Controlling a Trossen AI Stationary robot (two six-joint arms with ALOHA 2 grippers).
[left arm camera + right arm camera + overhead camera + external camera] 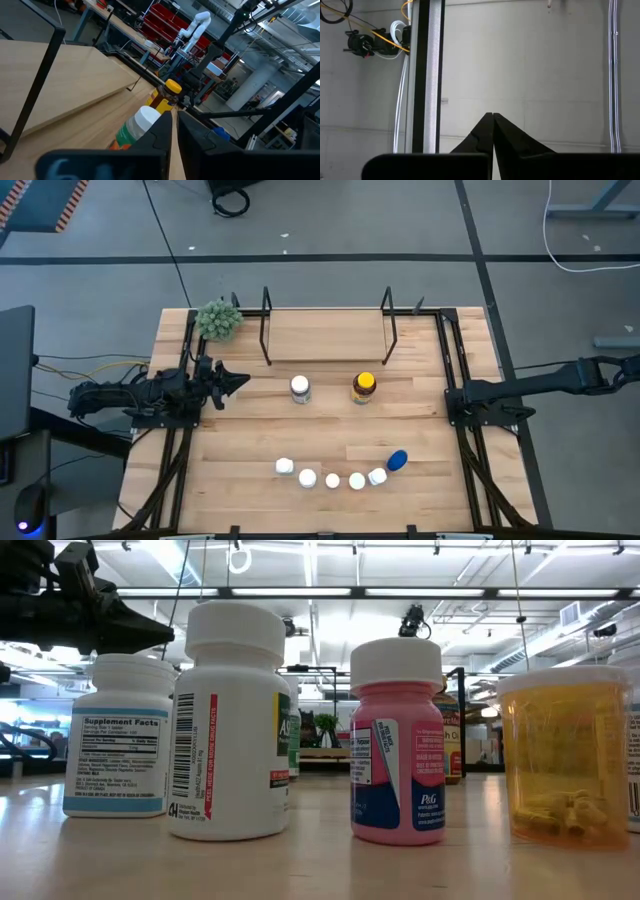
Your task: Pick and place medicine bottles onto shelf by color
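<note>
The shelf [325, 335], a light-wood board with black wire uprights, stands at the table's far middle. In front of it stand a larger white bottle [300, 388] and an amber bottle with a yellow cap [363, 387]. Several small white-capped bottles [332, 480] form a curved row near the front edge, with a blue one [397, 460] at its right end. My left gripper [240, 381] is shut and empty at the table's left, pointing level toward the larger white bottle [142, 125]. My right gripper [492, 116] is shut and empty, raised and pointing up.
A green fuzzy plant ball [218, 320] sits at the shelf's far left corner. Black frame rails [455, 360] run along the table's left and right sides. Bare wood [330, 430] lies between the two larger bottles and the front row.
</note>
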